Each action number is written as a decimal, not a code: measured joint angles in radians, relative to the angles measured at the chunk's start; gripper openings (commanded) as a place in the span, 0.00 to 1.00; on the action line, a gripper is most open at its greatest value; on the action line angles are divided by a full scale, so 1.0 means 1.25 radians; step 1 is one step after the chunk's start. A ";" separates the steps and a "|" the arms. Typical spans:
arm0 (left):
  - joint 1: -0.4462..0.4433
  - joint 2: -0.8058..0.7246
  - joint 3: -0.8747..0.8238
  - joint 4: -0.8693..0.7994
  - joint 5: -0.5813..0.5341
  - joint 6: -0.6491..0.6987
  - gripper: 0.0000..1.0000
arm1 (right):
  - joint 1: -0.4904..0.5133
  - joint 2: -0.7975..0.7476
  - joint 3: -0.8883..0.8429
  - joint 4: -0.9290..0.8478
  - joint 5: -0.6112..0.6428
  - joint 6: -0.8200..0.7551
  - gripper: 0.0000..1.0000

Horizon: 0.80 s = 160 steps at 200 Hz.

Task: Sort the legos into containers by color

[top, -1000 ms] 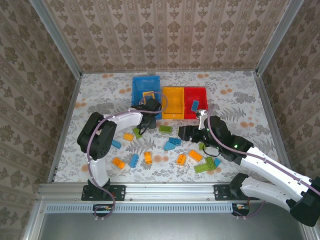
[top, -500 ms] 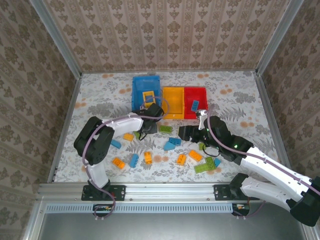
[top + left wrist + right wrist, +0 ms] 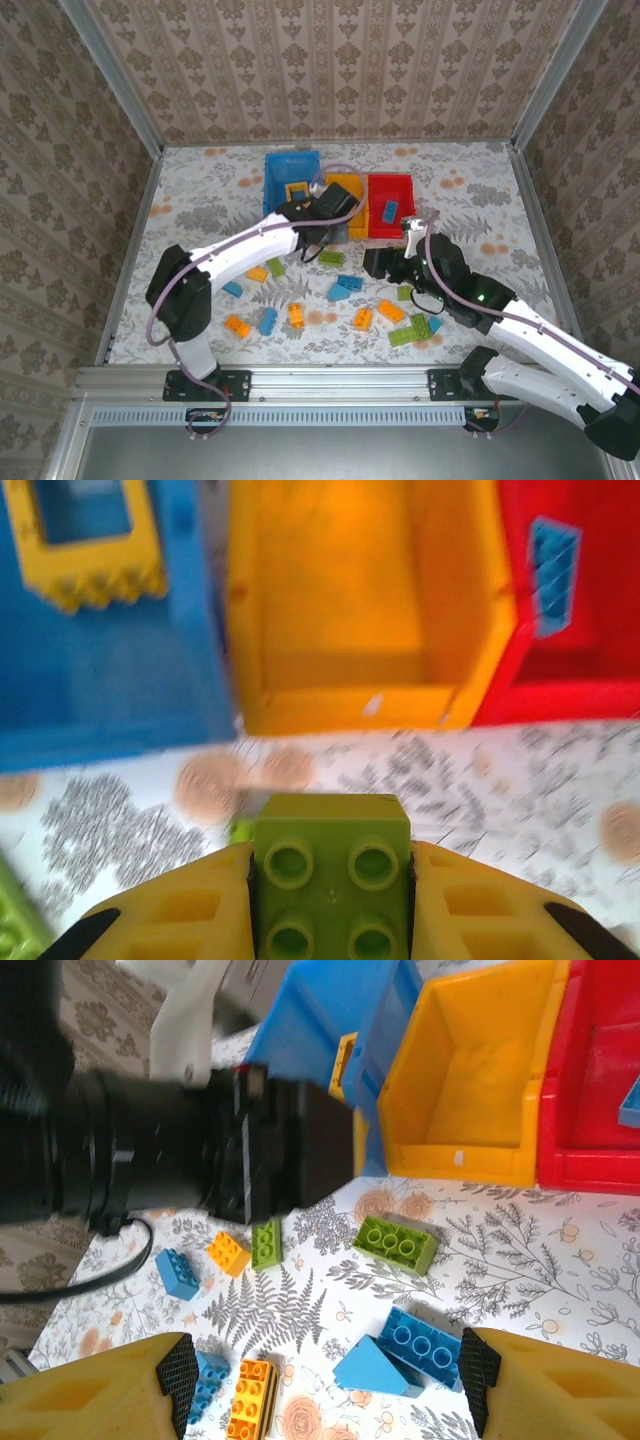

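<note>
Closest to the arms, loose legos lie on the table [image 3: 470,200]: an orange one [image 3: 237,325], a blue one [image 3: 268,320] and a flat green one [image 3: 405,336]. A bit farther in, the right gripper [image 3: 325,1380] hangs over the bricks with its two fingers wide apart and nothing between them. Farther still, the left gripper [image 3: 330,920] is squeezed tight on a green brick [image 3: 330,855], held up in the air just in front of the yellow bin [image 3: 340,705]. That bin looks empty, so the brick may belong there. The brick is likely light and hard, and its smooth sides could slip, so pinching two flat sides, bumps up, is a good hold. At the back, the blue bin [image 3: 190,630] has a yellow frame [image 3: 90,575] inside, and the red bin [image 3: 600,690] has a blue brick [image 3: 553,565].
</note>
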 measured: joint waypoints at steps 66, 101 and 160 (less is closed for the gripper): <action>0.072 0.244 0.222 -0.050 0.030 0.049 0.35 | 0.000 -0.039 0.000 -0.034 0.021 0.001 0.73; 0.078 0.287 0.270 -0.076 0.045 0.065 0.53 | 0.000 -0.034 0.000 -0.039 0.021 0.003 0.73; 0.076 0.269 0.266 -0.092 0.055 0.066 0.59 | 0.000 -0.022 0.002 -0.056 0.021 0.002 0.74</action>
